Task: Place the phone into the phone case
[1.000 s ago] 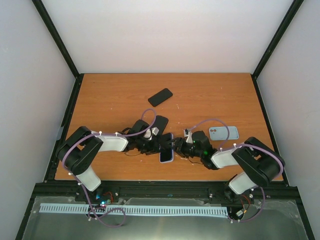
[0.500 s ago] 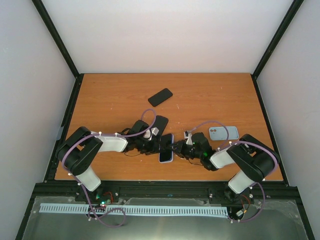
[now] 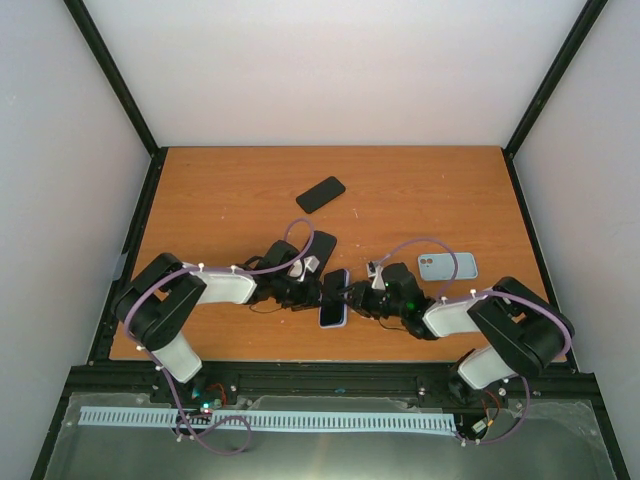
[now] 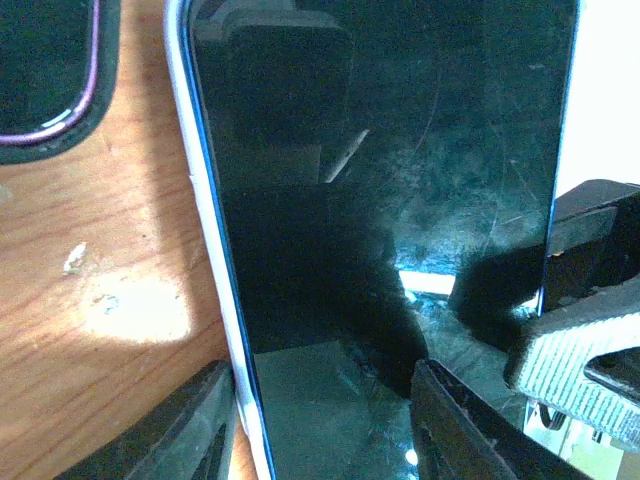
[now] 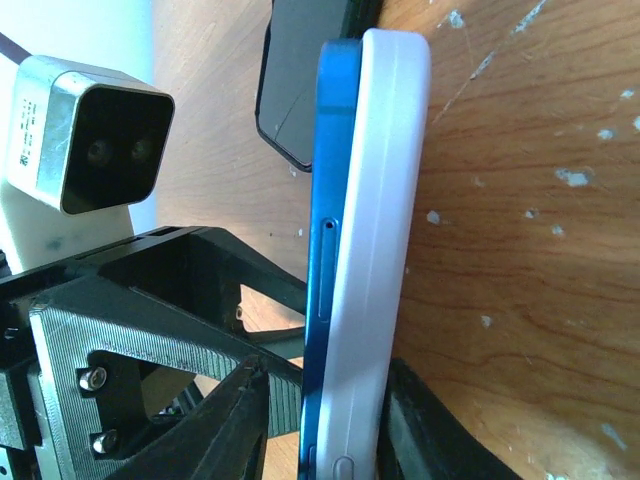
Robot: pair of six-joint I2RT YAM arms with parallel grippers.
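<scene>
Your right claw (image 5: 328, 390) is open around the phone (image 5: 320, 250) and phone case (image 5: 385, 200), both between its fingers. Whether your left claw (image 4: 322, 395), over the phone, grips it, I cannot tell.

right arm (image 3: 470, 312): elbow swung in, back out | right pincer (image 3: 351, 297): maybe nearer phone (image 3: 333, 302)

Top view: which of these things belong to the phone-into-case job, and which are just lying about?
In the job: blue phone; white case against it; left gripper; right gripper.

Lying about: black phone at the far side; dark purple-edged item by the left gripper; light blue phone or case on the right.
</scene>
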